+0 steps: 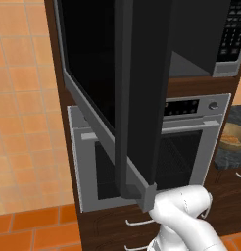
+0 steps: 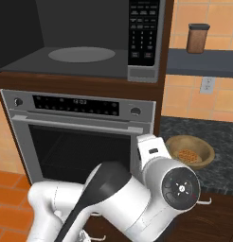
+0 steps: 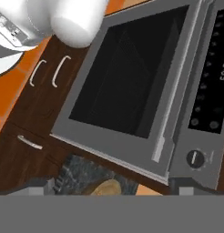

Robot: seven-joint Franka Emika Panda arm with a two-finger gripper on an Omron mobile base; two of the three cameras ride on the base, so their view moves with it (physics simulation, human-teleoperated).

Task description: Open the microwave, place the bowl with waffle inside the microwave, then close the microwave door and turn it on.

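The microwave (image 2: 143, 71) stands open, with its grey cavity and round turntable (image 2: 81, 54) showing. The microwave door (image 1: 142, 98) is swung far out to the left and I see it edge-on. The tan bowl (image 2: 190, 152) sits on the dark counter right of the oven, with the waffle (image 2: 188, 155) in it. The bowl (image 1: 233, 137) also lies at the right edge of the left base view. My gripper (image 3: 113, 186) is open and holds nothing. It hangs low in front of the oven, with the bowl (image 3: 104, 187) just beyond its tips.
The steel oven (image 2: 80, 142) with its bar handle sits right under the microwave. A brown jar (image 2: 198, 38) stands on the shelf at the right. Wooden drawers with metal pulls (image 3: 53, 73) are below. My own arm (image 2: 113, 198) crowds the space in front.
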